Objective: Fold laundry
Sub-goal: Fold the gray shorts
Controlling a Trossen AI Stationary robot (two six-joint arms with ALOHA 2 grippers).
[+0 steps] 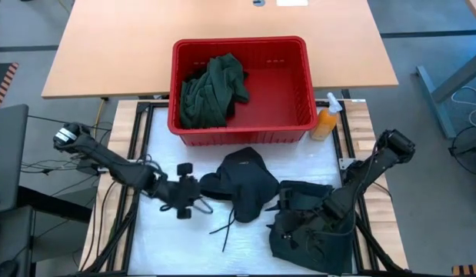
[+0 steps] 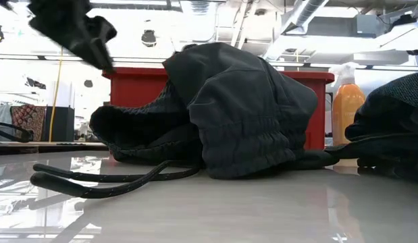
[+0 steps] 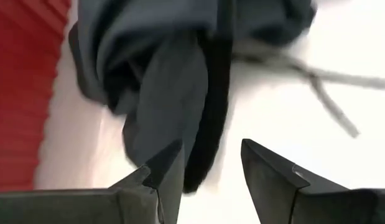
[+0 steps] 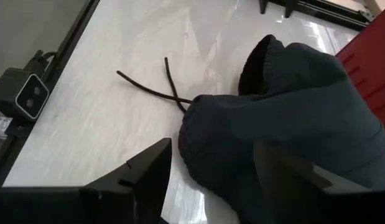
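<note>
We see a red basket (image 1: 295, 85) at the far side of the white table (image 1: 164, 231). Just beside its right corner stands an orange spray bottle (image 1: 325, 121). Beyond them lies a wooden tabletop (image 1: 122, 46).

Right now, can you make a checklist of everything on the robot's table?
Surface: white table top, shiny, mostly bare on the left side.
Job's things: black drawstring garment mid-table; dark heap to its right; green garment inside the red basket.
Clutter: orange spray bottle beside the basket.
End effectors: left end effector open, at the black garment's edge; right end effector open, holding nothing, over dark cloth.
Cables: thin wires near the left arm's base.
Surroundings: wooden table behind the basket.
</note>
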